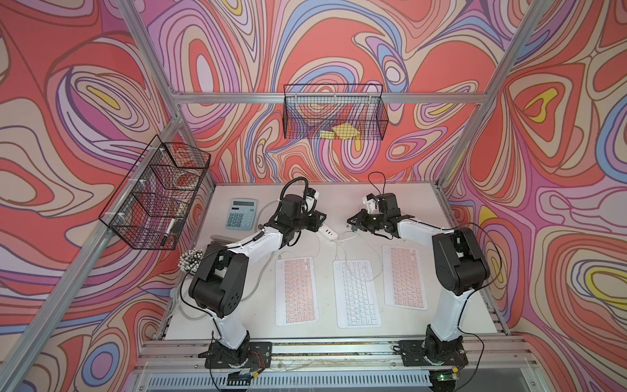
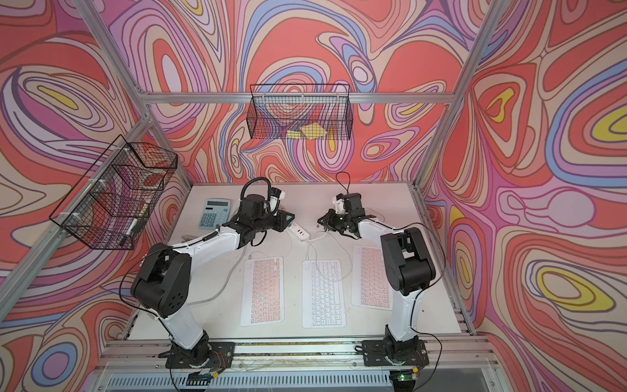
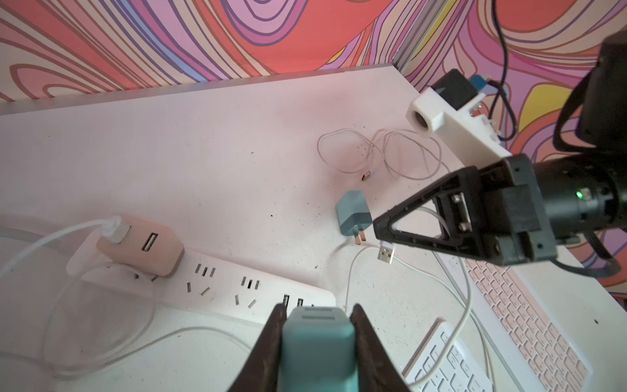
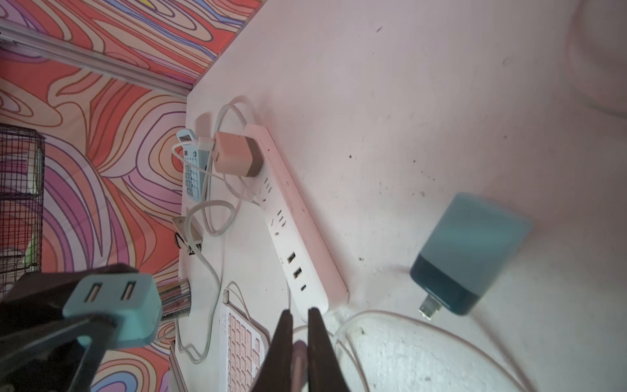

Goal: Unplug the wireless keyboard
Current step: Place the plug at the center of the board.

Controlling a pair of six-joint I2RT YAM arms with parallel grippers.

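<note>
Over the desk's point(image 1: 339, 203) far middle, my left jaws clamp the light-looking, rigid teal charger point(image 3: 317, 339) by its flat sides; right jaws pinch the limp USB cable point(image 3: 386, 254) near its bare end, beyond the white keyboard point(image 1: 356, 293).

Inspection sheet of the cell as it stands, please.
Surface: white table, dirt-speckled.
Job's things: pink keyboard near left arm, white keyboard, pink keyboard near right arm; power strip, pink charger plugged in; dark teal charger lying unplugged.
Clutter: calculator, pen bundle.
Grippers: left claw shut on light teal charger; right claw shut on white USB cable, plug hanging free.
Cables: thin coiled cable loose on table.
Surroundings: back wire basket, side wire basket, patterned walls.
</note>
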